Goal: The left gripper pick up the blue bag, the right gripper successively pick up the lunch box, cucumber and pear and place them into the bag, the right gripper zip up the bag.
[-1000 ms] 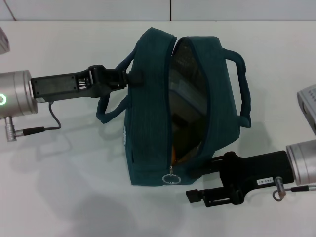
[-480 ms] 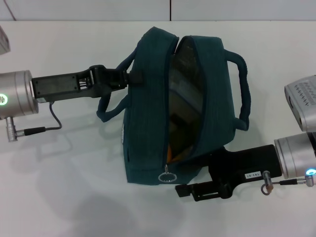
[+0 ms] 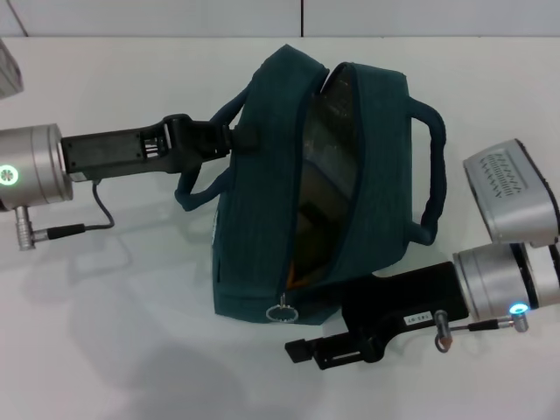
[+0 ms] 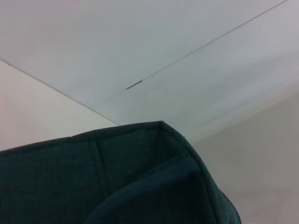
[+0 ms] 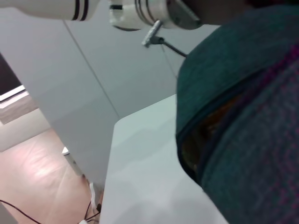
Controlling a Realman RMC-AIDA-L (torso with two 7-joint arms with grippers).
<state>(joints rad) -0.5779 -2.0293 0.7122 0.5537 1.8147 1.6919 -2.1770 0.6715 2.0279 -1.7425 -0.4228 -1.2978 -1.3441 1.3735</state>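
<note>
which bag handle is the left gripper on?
The handle on the robot's left side of the blue bag. The left gripper meets it near its top; the other handle hangs free on the right.

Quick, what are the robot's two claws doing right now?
Left gripper: closed on the blue bag's handle.
Right gripper: beside the bag near its zipper ring pull; open or shut cannot be told.

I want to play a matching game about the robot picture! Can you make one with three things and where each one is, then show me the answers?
Things:
1. left gripper
2. right gripper
3. ring pull

Places:
A. by the blue bag's near corner, on the white table
B. at the near end of the zipper
C. at a bag handle

Pairs: 1-C, 2-A, 3-B
</note>
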